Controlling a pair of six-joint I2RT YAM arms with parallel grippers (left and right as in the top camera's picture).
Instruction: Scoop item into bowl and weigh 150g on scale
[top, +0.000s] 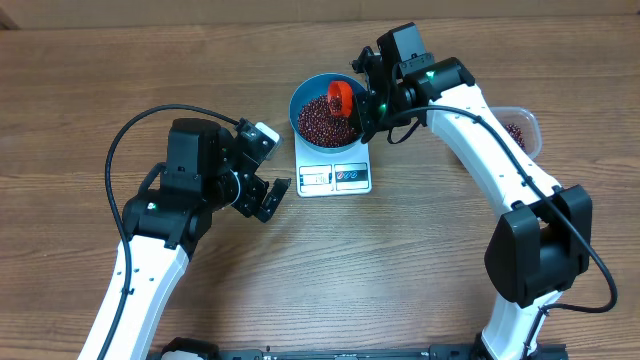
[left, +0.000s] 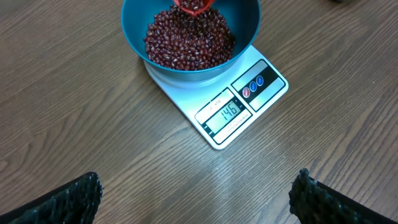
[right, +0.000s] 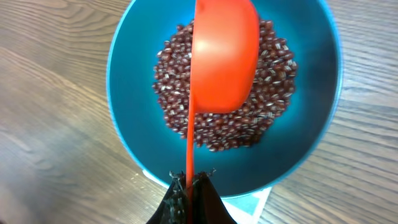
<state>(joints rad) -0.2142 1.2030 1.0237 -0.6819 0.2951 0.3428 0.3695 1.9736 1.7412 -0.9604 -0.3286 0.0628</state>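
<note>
The table (top: 100, 60) is brown wood with nothing fancy on it. In the middle, closer to the far edge, lies the white scale (top: 335, 178). The blue bowl (top: 300, 100) sits on top of the scale, at its far end. Inside the bowl is a big heap of little dark red beans (top: 320, 122). A clear tub (top: 525, 125) stands off toward the right edge of the table, and it has some beans in it too.

The right gripper (top: 358, 106) is pinched tight on the thin handle of the orange scoop (top: 341, 97). The scoop hangs over the beans, tipped so that its round back faces the wrist camera. Some beans are still left in it.

The left gripper (left: 198, 196) is spread as wide as it goes and holds nothing. It hovers over bare table on the near left side of the scale, with its camera pointed at the little window (left: 225, 111). The number there looks like 146, so I think only a few more beans are needed.

What could go wrong? One full scoop would be too much, and the number would jump past 150. If the scoop bumps or leans on the bowl, the number will be wrong. A hard bump could push the bowl off the scale or send beans over the rim.
</note>
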